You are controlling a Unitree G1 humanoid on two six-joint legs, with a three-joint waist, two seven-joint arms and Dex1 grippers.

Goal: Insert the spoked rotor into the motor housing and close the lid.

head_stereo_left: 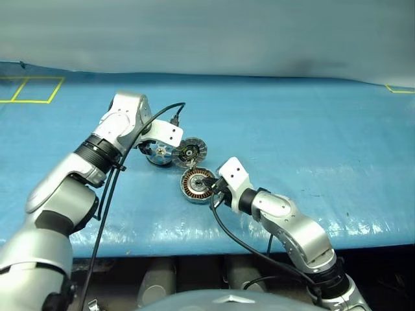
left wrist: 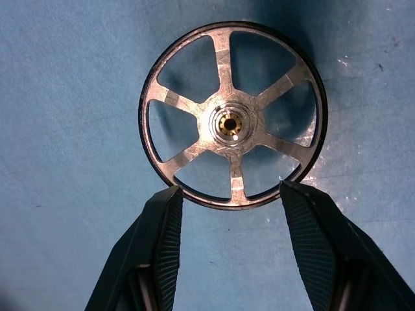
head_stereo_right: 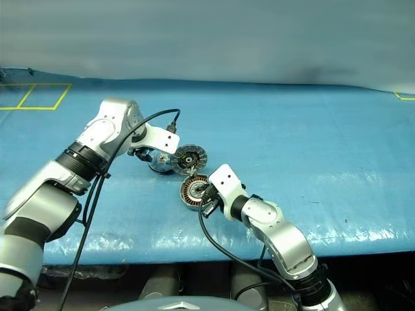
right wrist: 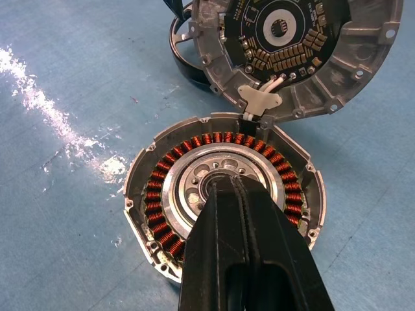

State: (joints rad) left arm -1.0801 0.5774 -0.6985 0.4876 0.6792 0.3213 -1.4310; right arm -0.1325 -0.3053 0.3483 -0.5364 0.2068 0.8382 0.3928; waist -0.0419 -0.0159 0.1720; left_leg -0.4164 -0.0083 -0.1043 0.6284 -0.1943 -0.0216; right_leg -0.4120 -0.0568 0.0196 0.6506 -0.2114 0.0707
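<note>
Spoked rotor [left wrist: 230, 123] lies flat on the blue table cover [head_stereo_left: 311, 142], at the far left of the parts group, just beside the lid [head_stereo_left: 189, 152] and a little beyond the motor housing [head_stereo_left: 196, 184]. It presents as bare polished metal: six thin spokes, a brass-centred hub and a thick dark-edged rim. Judged rigid, moderately heavy for its size and slippery on its faces. The rim looks the soundest hold, taken across its outer edge; the spokes are narrow and offer little purchase. Left gripper [left wrist: 230, 194] hangs directly above the rotor with its ribbed fingers [left wrist: 162, 240] spread, straddling the near part of the rim; contact is not evident. Right gripper [right wrist: 243, 194] has its fingers pressed together, tip resting in the pale hub of the housing, apparently steadying it. Housing sits open, copper windings exposed; the lid lies tilted back on its hinge at the far rim, inner face showing. Risk: rotor skidding on the cover on closure.
</note>
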